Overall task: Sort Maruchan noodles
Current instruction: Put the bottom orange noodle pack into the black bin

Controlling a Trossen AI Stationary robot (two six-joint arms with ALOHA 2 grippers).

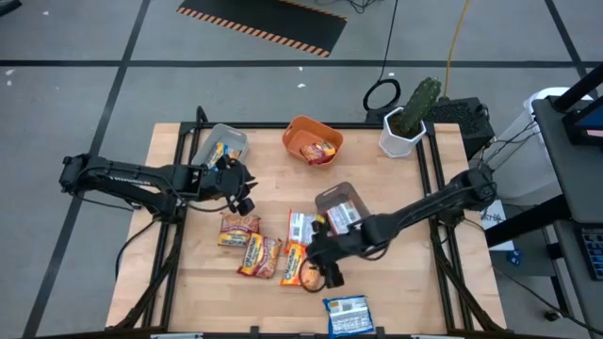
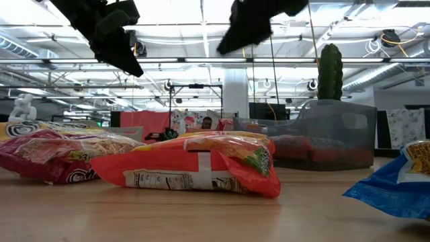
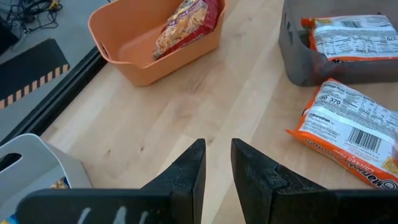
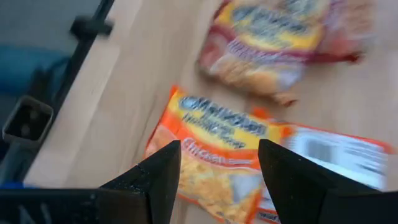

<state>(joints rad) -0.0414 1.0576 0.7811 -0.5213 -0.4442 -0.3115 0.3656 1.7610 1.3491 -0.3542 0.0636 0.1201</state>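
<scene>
- Loose Maruchan packets lie in a cluster toward the middle and near edge of the wooden table [image 1: 179, 273]: a red packet [image 1: 239, 229], a second red packet [image 1: 261, 256], an orange chicken packet [image 1: 298, 265] and a white-backed orange packet [image 1: 301, 225], close together, some touching.
- A blue packet [image 1: 347, 314] lies apart at the table's near edge.
- Sorted packets: one red in the orange tray [image 1: 300, 133] at the far edge, one orange in the grey tray [image 1: 332, 195] near the centre, one blue-and-yellow in the light grey tray [image 1: 232, 138] at the far left corner.
- Right gripper [image 1: 329, 266] hangs over the orange chicken packet [image 4: 211, 155]; jaws wide apart, holding nothing.
- Left gripper [image 1: 243, 185] hovers above bare wood beside the light grey tray; fingers [image 3: 189, 174] nearly closed with a narrow gap, holding nothing.
- A potted cactus [image 1: 410, 117] stands at the far right corner, clear of both arms.
- Low view: the orange packet [image 2: 195, 165] fills the foreground, partly hiding the grey tray [image 2: 336, 131] behind.
</scene>
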